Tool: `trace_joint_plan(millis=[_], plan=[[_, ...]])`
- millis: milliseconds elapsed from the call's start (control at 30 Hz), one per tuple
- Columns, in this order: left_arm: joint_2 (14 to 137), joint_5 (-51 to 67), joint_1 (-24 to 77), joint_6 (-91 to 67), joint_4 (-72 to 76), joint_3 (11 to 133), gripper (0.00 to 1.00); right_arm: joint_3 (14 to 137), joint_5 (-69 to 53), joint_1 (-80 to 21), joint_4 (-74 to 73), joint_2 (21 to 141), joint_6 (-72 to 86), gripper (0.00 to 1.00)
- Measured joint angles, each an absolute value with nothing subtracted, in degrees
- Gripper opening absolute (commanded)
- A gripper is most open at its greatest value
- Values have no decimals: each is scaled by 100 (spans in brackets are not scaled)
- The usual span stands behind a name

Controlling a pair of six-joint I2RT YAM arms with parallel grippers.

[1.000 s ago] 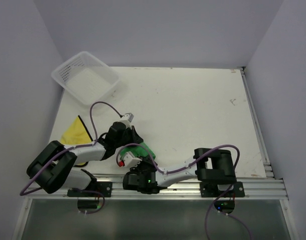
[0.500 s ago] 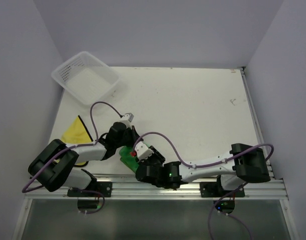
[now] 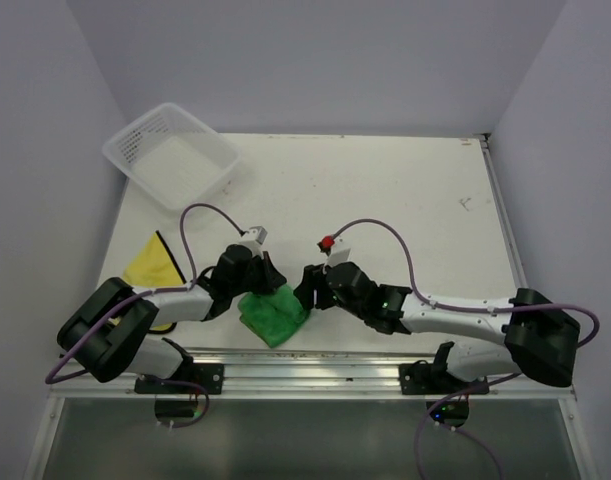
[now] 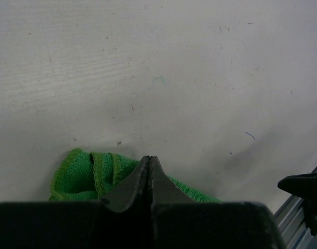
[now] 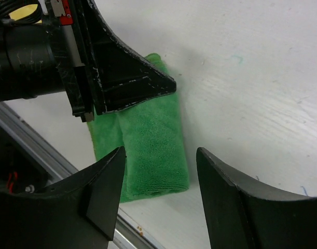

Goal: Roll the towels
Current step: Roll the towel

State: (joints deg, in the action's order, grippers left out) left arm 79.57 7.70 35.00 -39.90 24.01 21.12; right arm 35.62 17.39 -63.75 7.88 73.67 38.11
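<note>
The green towel (image 3: 273, 316) lies as a folded bundle near the table's front edge, between my two grippers. In the right wrist view the green towel (image 5: 153, 140) is a thick oblong with a rounded near end. My left gripper (image 3: 271, 283) is shut, its tips (image 4: 149, 158) over the green towel's (image 4: 80, 176) far edge, with nothing seen between the jaws. My right gripper (image 3: 307, 287) is open just right of the towel, its jaws (image 5: 161, 151) spread above it and touching nothing. The yellow towel (image 3: 147, 264) lies flat at the far left, partly under the left arm.
A white mesh basket (image 3: 170, 156) stands at the back left corner. The aluminium rail (image 3: 385, 366) runs along the front edge, close to the green towel. The left gripper's fingers (image 5: 142, 85) reach over the towel's far end in the right wrist view.
My right arm swung away from the front edge to the towel's right side and its jaws opened. The green towel is now less covered. The left arm barely moved.
</note>
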Motion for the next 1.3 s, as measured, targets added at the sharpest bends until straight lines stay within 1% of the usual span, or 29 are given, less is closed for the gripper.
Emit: trace_joint_plan(millis=[133,233,367,433,500,600,633,767,800,867,1000,1033,1167,1233,1300], plan=[[7959,770,3500,-3990,2436,2097,3,3559,1153,-6204,1000,7642,4123,62],[7959,770,3500,-3990,2473,2075,3,3559,779,-6202,1066,8106,4265,63],[7959,773,3500,-3994,2491,2062,3,3559,530,-6202,1085,8573,4407,63],[7959,773,3500,-3997,2539,2032,3,3559,473,-6202,1114,8643,4484,61],[7959,773,3500,-3999,2578,2012,3,3559,445,-6195,1146,8667,4521,58],[7955,773,3500,-4001,2598,2001,3,3559,399,-6195,1164,8670,4530,46],[7953,773,3500,-4001,2598,1999,3,3559,388,-6198,1164,8670,4510,38],[7959,770,3500,-3992,2554,2032,3,3559,408,-6200,1166,8659,4375,26],[7975,768,3500,-3990,2493,2073,4,3557,462,-6219,1162,8648,4316,25],[8016,764,3503,-3966,2300,2220,11,3538,609,-6287,1157,8584,4176,25],[8071,718,3503,-3900,1802,2630,15,3516,1229,-6554,1020,8412,3839,25],[8086,687,3498,-3854,1678,2755,19,3516,1396,-6606,978,8394,3782,25],[8180,543,3479,-3697,1229,3347,23,3518,2088,-6853,794,8388,3599,27],[8189,506,3465,-3638,1111,3570,26,3568,2510,-7048,679,8401,3507,27],[8189,484,3450,-3610,1017,3760,27,3647,2921,-7223,556,8451,3435,28]])
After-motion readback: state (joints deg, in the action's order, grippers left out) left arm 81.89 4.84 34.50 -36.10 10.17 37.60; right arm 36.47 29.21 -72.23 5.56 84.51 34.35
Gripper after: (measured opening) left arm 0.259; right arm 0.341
